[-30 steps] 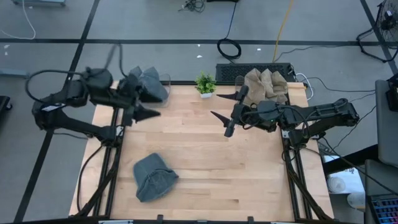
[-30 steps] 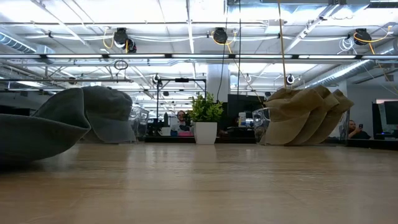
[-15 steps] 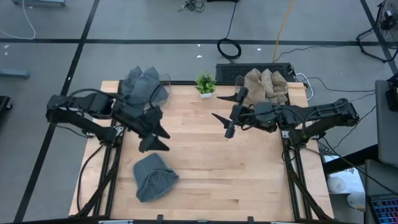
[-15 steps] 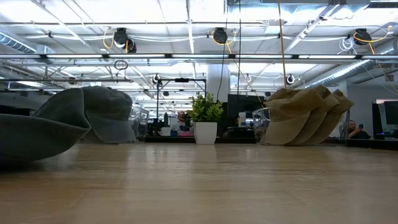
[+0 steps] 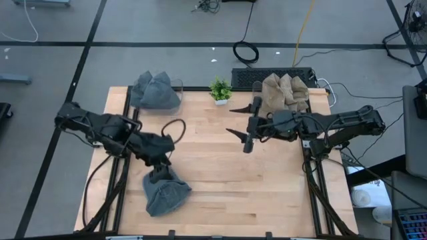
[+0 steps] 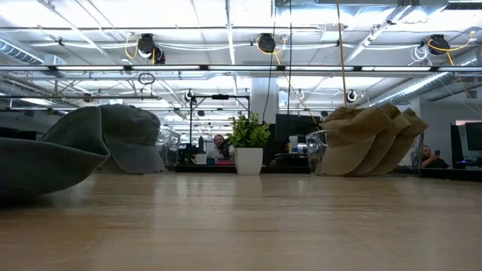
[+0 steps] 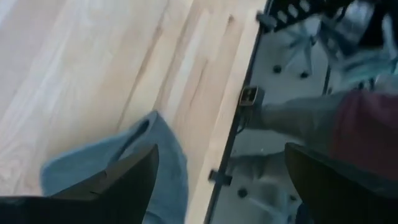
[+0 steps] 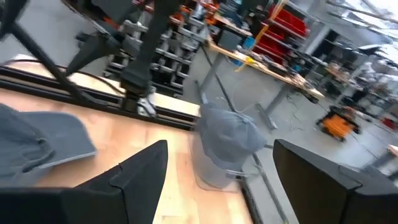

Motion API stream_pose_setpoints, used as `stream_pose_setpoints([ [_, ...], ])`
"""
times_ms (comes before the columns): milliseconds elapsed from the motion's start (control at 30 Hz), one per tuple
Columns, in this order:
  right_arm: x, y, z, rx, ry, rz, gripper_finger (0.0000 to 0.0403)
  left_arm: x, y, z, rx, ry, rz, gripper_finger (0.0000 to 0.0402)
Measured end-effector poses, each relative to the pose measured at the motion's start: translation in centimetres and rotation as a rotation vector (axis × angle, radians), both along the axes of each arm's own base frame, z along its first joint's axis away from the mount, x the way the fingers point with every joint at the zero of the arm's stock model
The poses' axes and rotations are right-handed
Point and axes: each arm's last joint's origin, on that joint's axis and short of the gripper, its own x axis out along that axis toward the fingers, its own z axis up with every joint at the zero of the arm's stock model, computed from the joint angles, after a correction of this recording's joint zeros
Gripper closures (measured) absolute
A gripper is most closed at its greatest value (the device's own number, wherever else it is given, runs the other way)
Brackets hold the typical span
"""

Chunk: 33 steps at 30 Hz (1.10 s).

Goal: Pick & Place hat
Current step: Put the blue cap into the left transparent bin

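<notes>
Dark fingers [image 7: 134, 180] of the left gripper [image 5: 160, 175] stand spread and released, grasping nothing, directly above the grey hat [image 5: 165, 191]; they are well clear of the cloth, though the gripper covers the hat's far edge in the high view. The hat is soft, rumpled denim-like fabric, lying at the near left of the pale wooden desk [image 5: 220, 180]; the low view cuts off its left side. Farther out, the left arm reaches in from the desk's left edge. The right gripper [image 5: 241, 120] hovers over the far middle of the desk, its pointed fingers [image 8: 140, 171] also apart and empty. A stack of grey hats [image 5: 155, 91] sits at the far left corner, a stack of tan hats [image 5: 283, 90] at the far right, with a small potted plant [image 5: 220, 90] between them.
</notes>
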Motion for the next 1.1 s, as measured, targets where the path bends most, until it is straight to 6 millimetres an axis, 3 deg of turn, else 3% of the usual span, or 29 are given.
stream_pose_setpoints([
  [133, 0.0, 0.1, 0.0, 0.006, 0.001, 0.033, 0.0121, -0.1, -1.4, -0.8, 0.094, 0.017, -0.134, 0.0046],
  [333, 0.0, 0.1, 0.0, 0.007, 0.001, 0.035, 0.0123, 0.4, -1.9, -2.5, 0.32, 0.036, -0.417, 0.0046],
  [700, 0.0, 0.1, 0.0, 0.029, -0.006, 0.032, 0.0124, 3.6, 0.0, -7.5, 0.54, 0.298, -0.818, 0.0046],
  [900, 0.0, 0.1, 0.0, 0.013, -0.001, 0.035, 0.0124, 6.1, 1.0, -10.1, 0.547, 0.32, -0.965, 0.0046],
  [1100, 0.0, 0.1, 0.0, 0.001, 0.003, 0.037, 0.0124, 7.7, 1.0, -12.7, 0.445, 0.316, -1.152, 0.0046],
])
